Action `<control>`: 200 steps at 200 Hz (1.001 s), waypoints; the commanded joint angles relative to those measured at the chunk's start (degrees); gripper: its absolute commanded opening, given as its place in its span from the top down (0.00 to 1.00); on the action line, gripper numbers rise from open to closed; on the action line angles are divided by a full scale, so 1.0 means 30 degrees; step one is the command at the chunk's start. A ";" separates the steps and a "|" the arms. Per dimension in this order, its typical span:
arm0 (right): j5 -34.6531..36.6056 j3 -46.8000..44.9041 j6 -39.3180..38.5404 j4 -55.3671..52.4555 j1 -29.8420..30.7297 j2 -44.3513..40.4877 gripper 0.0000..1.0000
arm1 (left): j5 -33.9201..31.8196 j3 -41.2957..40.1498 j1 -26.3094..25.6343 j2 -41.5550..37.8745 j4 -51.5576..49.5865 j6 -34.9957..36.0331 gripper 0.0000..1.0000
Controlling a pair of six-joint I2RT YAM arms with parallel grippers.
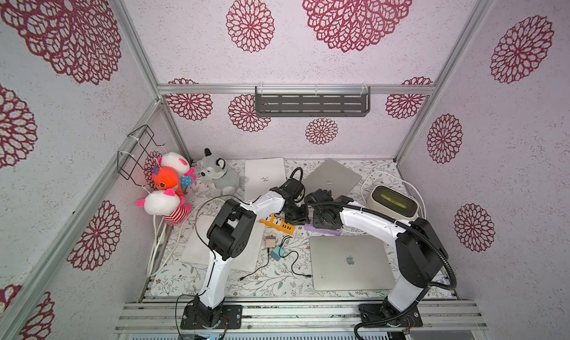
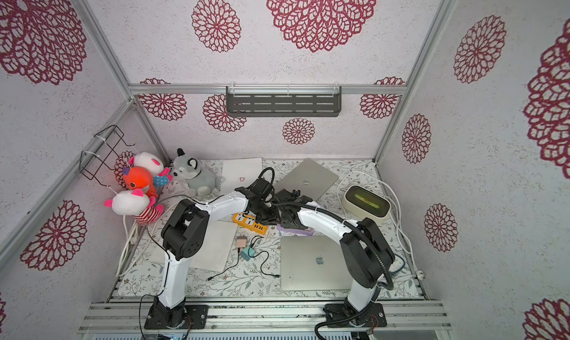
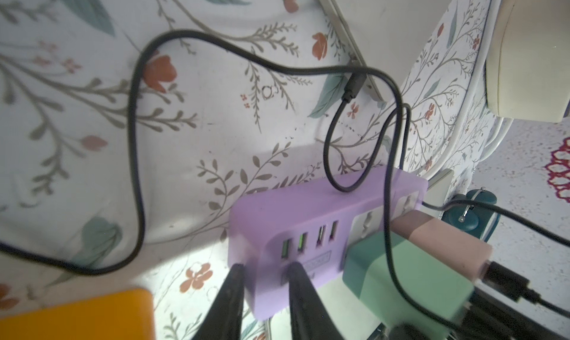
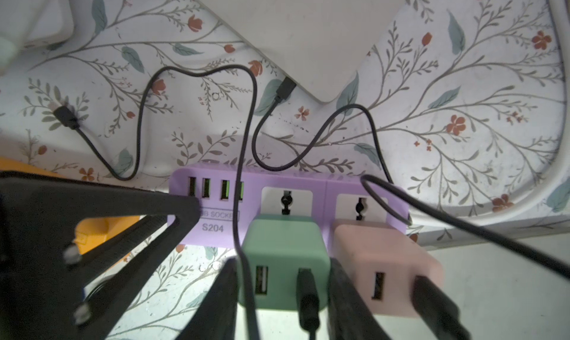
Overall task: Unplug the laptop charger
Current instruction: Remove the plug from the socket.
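A purple power strip (image 4: 324, 181) lies on the flowered cloth, mostly under both wrists in a top view (image 1: 320, 230). A green charger (image 4: 283, 246) and a pink charger (image 4: 382, 261) are plugged into its sockets, each with a black cable. One black cable ends in a plug (image 4: 285, 90) pushed into the edge of the silver laptop (image 4: 302, 30) behind. My right gripper (image 4: 283, 263) is shut on the green charger, a finger pressed on each side. My left gripper (image 3: 265, 269) is shut on the strip's USB end (image 3: 293, 209).
An orange power strip (image 1: 277, 224) lies just left of the purple one. Two loose chargers (image 1: 274, 247) with cables lie in front. A silver laptop (image 1: 350, 261) is front right, a beige device (image 1: 393, 201) right, a white laptop (image 1: 265, 176) behind, and plush toys (image 1: 166, 181) far left.
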 commanded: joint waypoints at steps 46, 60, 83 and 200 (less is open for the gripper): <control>-0.0539 0.0682 -0.0253 0.0799 -0.0177 -0.1487 0.68 | -0.0956 -0.0204 -0.0324 0.1343 -0.0775 -0.0100 0.72; -0.0579 0.0649 -0.0281 0.0742 -0.0223 -0.1483 0.68 | -0.0948 -0.0120 -0.0326 0.1385 -0.0829 -0.0074 0.72; -0.0487 0.0867 -0.0288 0.0511 -0.0144 -0.0940 0.68 | -0.1000 -0.0065 -0.0324 0.1452 -0.0887 -0.0071 0.72; -0.0848 0.0741 -0.0251 0.0581 -0.0164 -0.1091 0.68 | -0.1125 -0.0014 -0.0346 0.1554 -0.1107 -0.0012 0.72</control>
